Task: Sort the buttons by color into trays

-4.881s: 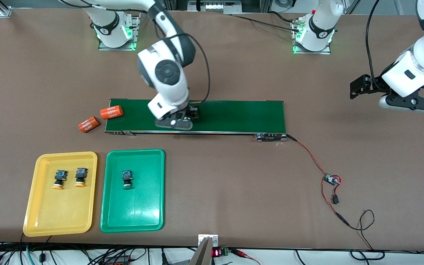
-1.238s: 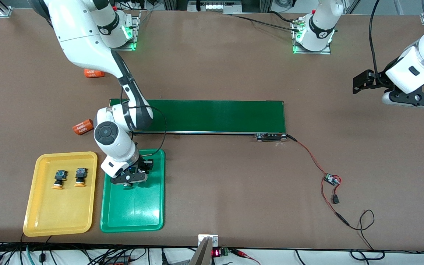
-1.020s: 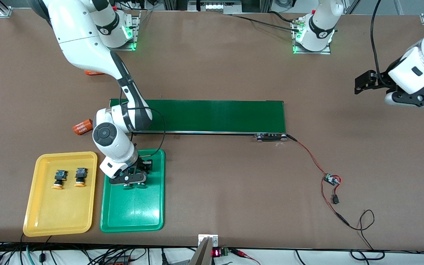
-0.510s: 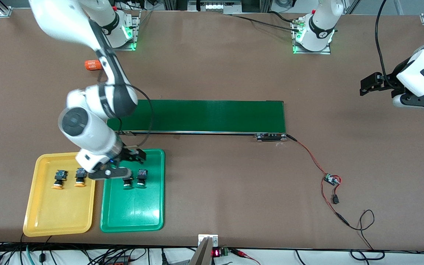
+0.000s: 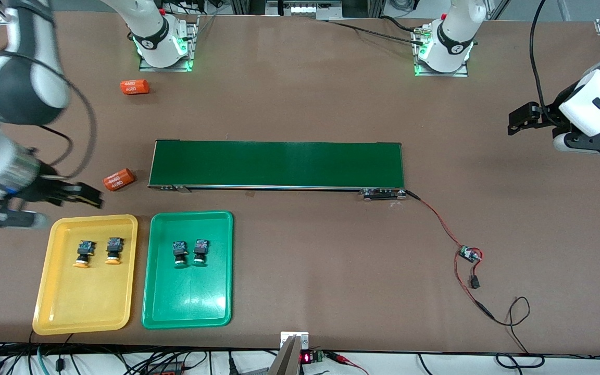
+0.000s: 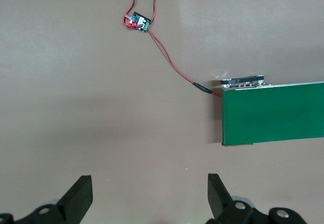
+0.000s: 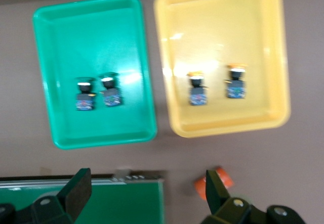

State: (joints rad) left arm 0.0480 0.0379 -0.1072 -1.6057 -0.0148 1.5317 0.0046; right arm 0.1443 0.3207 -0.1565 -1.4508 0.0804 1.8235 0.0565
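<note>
Judging by both yellow-capped push-buttons (image 5: 99, 252) lying in the shallow yellow plastic tray (image 5: 55, 307) and both green-capped push-buttons (image 5: 189, 252) in the shallow green plastic tray (image 5: 185, 312) at its 3 o'clock, sorting looks complete, with the right gripper (image 7: 147, 193) spread empty above the trays and the waiting left gripper (image 6: 149, 196) spread empty over bare table by the left arm's end of the dark-green belt (image 5: 279, 164).

A: Where do the buttons lie?
B: 2 buttons (image 5: 98, 251) side by side in one tray (image 5: 60, 312), 2 more buttons (image 5: 189, 252) side by side in the other tray (image 5: 188, 312) just beside it, toward the left arm's end.
A: And the belt (image 5: 279, 164)?
B: Farther from the front camera than both trays. 1 cylinder (image 5: 119, 179) lies off its end, another cylinder (image 5: 134, 87) near the right arm's base.
</note>
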